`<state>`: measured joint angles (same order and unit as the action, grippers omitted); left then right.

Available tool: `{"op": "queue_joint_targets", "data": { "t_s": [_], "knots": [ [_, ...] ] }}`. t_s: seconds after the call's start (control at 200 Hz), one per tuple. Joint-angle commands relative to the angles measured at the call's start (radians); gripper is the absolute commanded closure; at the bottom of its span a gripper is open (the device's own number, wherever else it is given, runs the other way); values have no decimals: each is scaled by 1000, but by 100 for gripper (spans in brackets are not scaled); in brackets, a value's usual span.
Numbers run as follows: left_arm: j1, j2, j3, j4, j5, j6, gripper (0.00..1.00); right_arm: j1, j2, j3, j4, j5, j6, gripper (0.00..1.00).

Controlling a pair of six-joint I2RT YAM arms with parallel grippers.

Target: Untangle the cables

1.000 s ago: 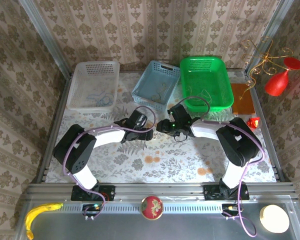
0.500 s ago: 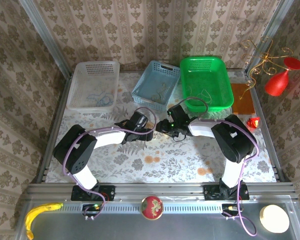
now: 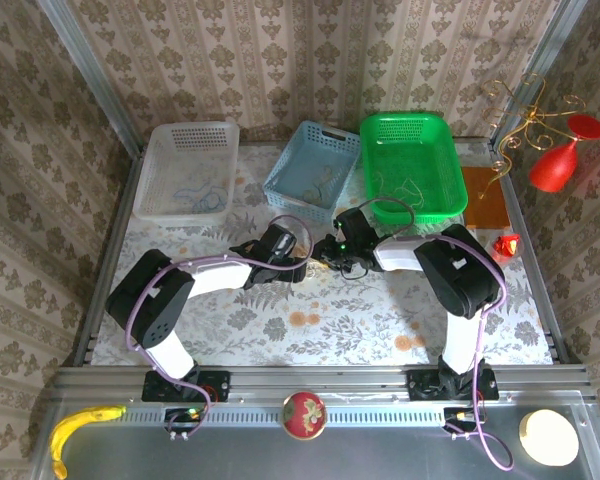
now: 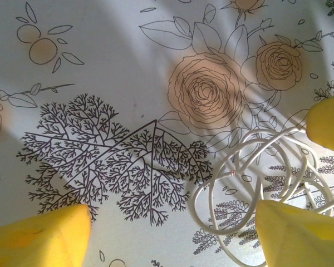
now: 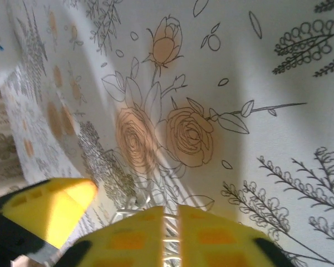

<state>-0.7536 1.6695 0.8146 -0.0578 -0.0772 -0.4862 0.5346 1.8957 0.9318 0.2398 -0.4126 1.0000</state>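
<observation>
The cables are a small tangle of thin whitish loops on the flowered tablecloth, seen in the top view as a tiny knot between the two grippers. My left gripper is open and wide, low over the cloth, with the loops lying just inside its right finger. My right gripper is shut on the cables, and thin strands show in the narrow slit between its pads. In the top view the left gripper and right gripper almost touch tip to tip.
Three baskets stand behind the grippers: a clear one with a bluish cord, a blue one and a green one with thin cords. An orange mat and a red glass lie at the far right.
The right arm's elbow has swung left and its gripper has edged slightly left toward the left gripper. The left arm has hardly moved.
</observation>
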Motion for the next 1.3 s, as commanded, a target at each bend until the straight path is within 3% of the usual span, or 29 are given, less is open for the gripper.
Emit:
{"op": "queue_joint_targets", "data": {
  "t_s": [0.0,0.075,0.335,0.64,0.745,0.825,0.9,1.295],
  "knots": [
    [-27,35,-31,8,85,-25,22,2,8,-20,51,-22,24,94],
    [-26,27,-36,13,86,-26,22,-2,-5,-30,58,-22,24,100],
    [-6,-68,-56,26,105,-43,19,-44,-105,-85,59,-10,6,100],
    [84,-252,-107,45,158,-79,10,-52,-225,-117,-43,45,-50,100],
    [118,-296,-119,33,164,-80,7,-38,-241,-132,-49,62,-35,68],
    [139,-315,-123,26,168,-78,4,-14,-244,-128,-57,76,-27,58],
    [156,-317,-122,24,172,-78,0,10,-235,-117,-67,85,-24,56],
    [193,-337,-103,28,209,-99,0,62,-166,-78,-61,101,51,54]
  ]
}}
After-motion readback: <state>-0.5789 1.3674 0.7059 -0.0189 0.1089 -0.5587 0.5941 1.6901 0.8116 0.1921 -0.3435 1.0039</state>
